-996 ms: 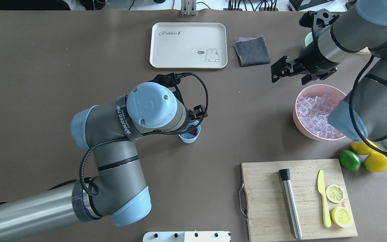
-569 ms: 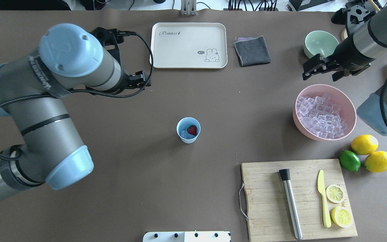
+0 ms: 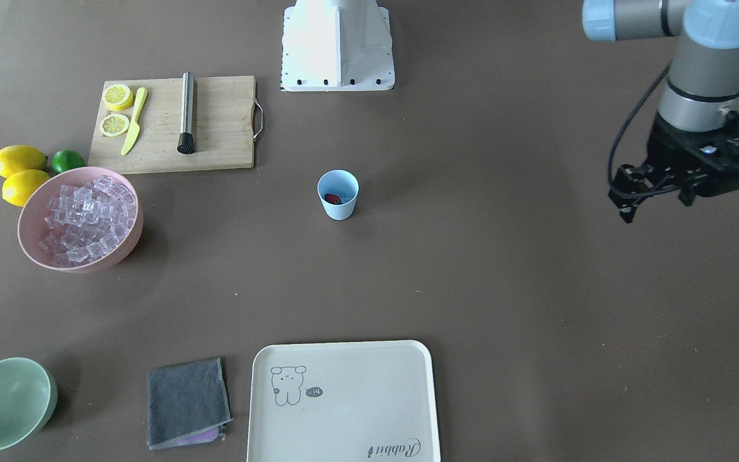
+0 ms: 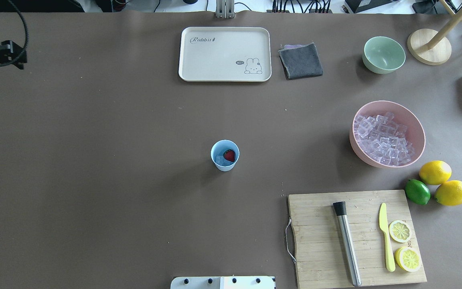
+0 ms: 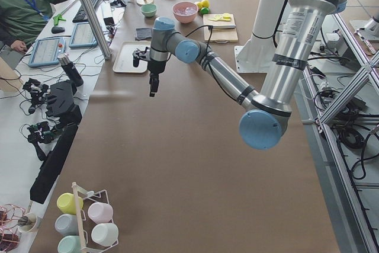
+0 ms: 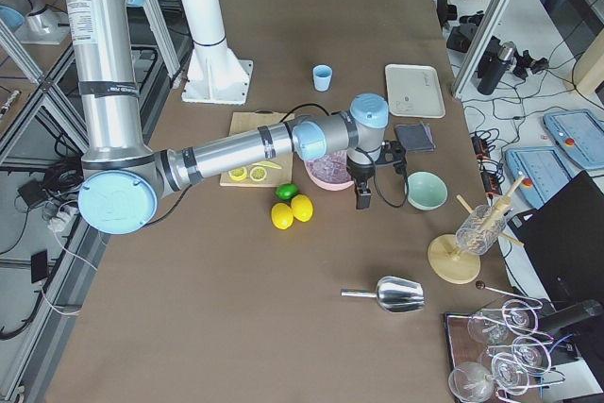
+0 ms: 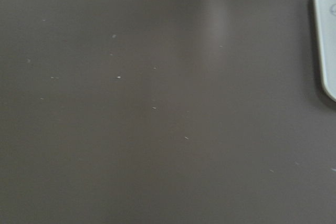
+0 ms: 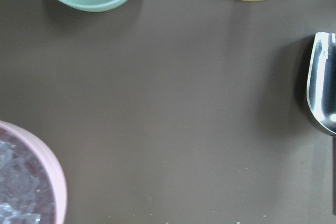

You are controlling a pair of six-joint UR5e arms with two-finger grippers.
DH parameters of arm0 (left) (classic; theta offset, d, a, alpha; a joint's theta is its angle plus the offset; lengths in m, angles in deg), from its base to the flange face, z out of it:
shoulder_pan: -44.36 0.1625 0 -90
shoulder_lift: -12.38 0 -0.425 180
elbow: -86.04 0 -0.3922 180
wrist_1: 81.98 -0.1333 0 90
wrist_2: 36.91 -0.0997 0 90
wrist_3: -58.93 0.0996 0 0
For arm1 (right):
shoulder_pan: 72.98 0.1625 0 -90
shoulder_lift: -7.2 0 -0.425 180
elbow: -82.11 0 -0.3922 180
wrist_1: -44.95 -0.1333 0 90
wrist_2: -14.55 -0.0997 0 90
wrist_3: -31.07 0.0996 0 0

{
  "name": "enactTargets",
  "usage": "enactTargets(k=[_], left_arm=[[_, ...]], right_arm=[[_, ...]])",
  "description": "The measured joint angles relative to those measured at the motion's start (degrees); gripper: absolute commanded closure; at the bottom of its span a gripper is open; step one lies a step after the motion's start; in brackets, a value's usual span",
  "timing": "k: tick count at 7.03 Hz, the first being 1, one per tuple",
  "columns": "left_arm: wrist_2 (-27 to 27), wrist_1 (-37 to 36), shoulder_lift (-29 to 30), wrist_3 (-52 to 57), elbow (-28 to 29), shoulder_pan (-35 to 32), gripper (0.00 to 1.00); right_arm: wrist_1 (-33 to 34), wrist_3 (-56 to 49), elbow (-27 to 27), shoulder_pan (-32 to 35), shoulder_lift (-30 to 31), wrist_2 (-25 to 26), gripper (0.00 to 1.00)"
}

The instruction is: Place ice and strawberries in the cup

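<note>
The light-blue cup (image 4: 225, 155) stands upright mid-table, also in the front view (image 3: 338, 194). Inside it lie the red strawberry (image 4: 229, 155) and a clear ice cube (image 4: 219, 160). More ice (image 4: 381, 138) fills the pink bowl (image 4: 379, 103) at the right. My left gripper (image 3: 661, 192) hangs above the table's far left end, far from the cup; only its edge shows overhead (image 4: 2, 54). My right gripper (image 6: 362, 197) hangs past the pink bowl, near the green bowl. Both grippers are open. No fingers show in the wrist views.
A cream tray (image 4: 225, 54), grey cloth (image 4: 300, 60) and green bowl (image 4: 383, 54) lie along the far side. A cutting board (image 4: 315, 241) holds a muddler (image 4: 347, 245), knife and lemon halves. A lime (image 4: 417, 192) and lemons sit beside it. A metal scoop (image 8: 321, 82) lies near.
My left arm has drawn back from over the cup to the table's far left. My right arm has swung away to the right. The cup with strawberry and ice stands uncovered.
</note>
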Motion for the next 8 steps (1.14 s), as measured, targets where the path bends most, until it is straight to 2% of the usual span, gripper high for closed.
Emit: enactTargets(k=[2,4,6,8], left_arm=[[6.78,7.85,-5.37,7.69,5.50,-8.10,0.02],[9.59,20.74,-11.34,13.98,10.54,-12.48,0.02],[12.31,23.72,-12.41,15.94,13.28,-13.81,0.02],[16.83,22.43,-12.32,23.78,17.20,-16.26,0.02]], right_arm=[[-0.31,-9.35,-8.02,7.42,0.50,-1.96,0.00],[-0.46,-11.32,-10.60,10.25,0.62,-3.41,0.00],[-0.50,-11.87,-12.00,10.79,0.69,-3.58,0.00],[-0.46,-12.09,-12.41,11.42,1.26,-4.10,0.00]])
